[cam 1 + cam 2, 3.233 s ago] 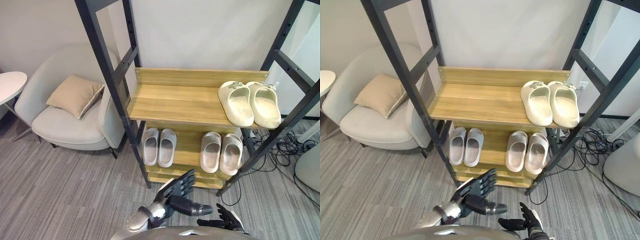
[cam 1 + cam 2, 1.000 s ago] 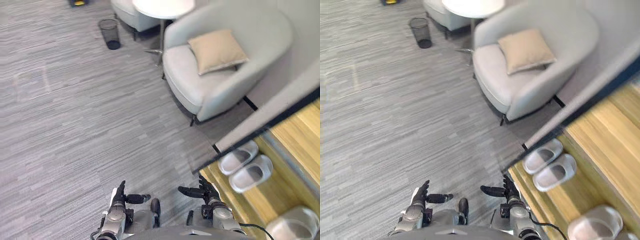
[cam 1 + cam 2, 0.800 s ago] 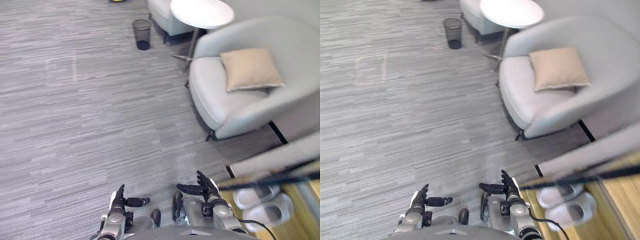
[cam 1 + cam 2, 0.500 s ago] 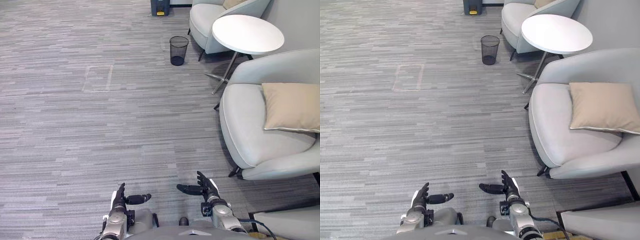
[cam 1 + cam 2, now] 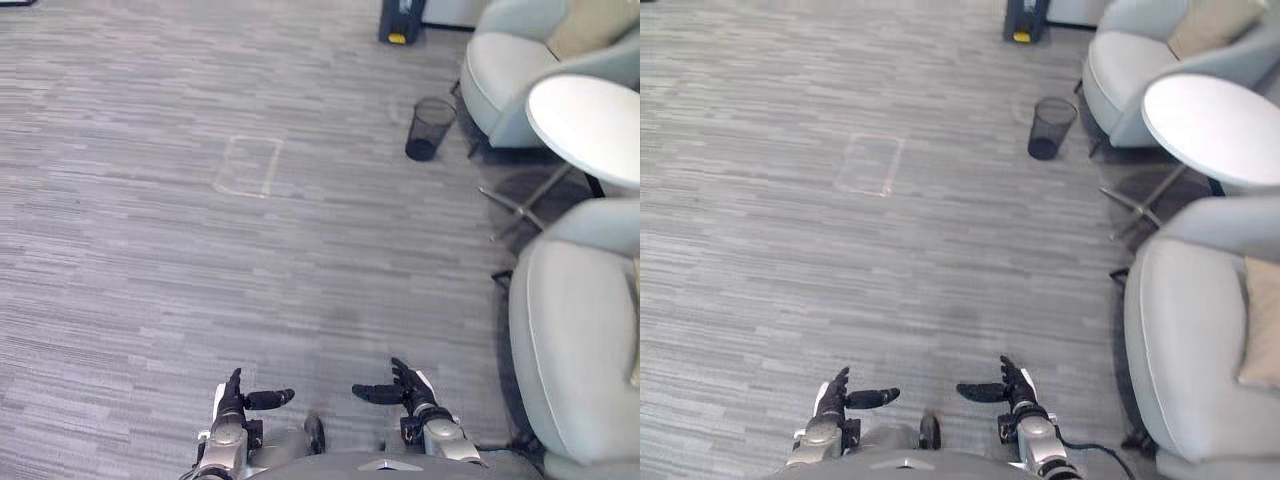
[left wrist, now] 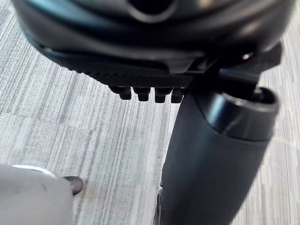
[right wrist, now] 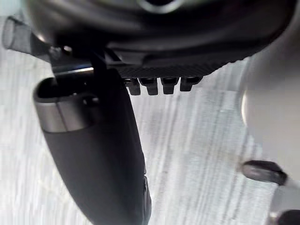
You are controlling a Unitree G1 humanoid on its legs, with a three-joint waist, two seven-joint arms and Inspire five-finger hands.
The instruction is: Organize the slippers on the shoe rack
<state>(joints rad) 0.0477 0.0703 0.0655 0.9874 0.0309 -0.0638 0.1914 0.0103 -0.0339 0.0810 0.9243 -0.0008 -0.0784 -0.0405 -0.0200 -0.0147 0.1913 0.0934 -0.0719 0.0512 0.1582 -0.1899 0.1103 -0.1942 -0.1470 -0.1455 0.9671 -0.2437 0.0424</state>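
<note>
My left hand (image 5: 238, 402) hangs low at the bottom of the eye views, fingers straight, thumb pointing inward, holding nothing. My right hand (image 5: 408, 388) is beside it, also open and empty. In the left wrist view the left hand's thumb (image 6: 211, 159) stands out over bare grey carpet. The right wrist view shows the right hand's thumb (image 7: 98, 154) above the same carpet. Both hands hover over grey striped carpet (image 5: 200, 250).
A pale grey armchair (image 5: 580, 340) stands at the right edge. A round white side table (image 5: 590, 118) on metal legs is behind it, with a second armchair (image 5: 520, 60) further back. A black mesh waste bin (image 5: 430, 128) stands on the carpet. A taped rectangle (image 5: 248, 166) marks the floor.
The camera has swung further left, away from the shoe rack: the armchair and table have slid to the right edge and open carpet takes up the view. Both hands keep their open pose.
</note>
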